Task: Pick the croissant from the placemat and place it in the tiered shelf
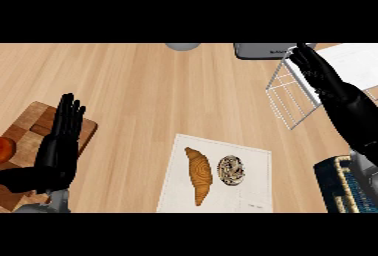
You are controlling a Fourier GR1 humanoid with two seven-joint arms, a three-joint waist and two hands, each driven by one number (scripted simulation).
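Note:
A golden croissant lies lengthwise on the left half of a pale placemat near the counter's front edge. The white wire tiered shelf stands at the right rear of the counter. My right hand is raised at the far right, fingers straight, in front of the shelf's right side and well away from the croissant. At the left, my left hand rests open with fingers up, over a wooden board. Neither hand holds anything.
A round speckled pastry sits on the placemat right of the croissant. A wooden cutting board with an orange-red object lies at the left edge. A grey device and a grey round object sit at the back.

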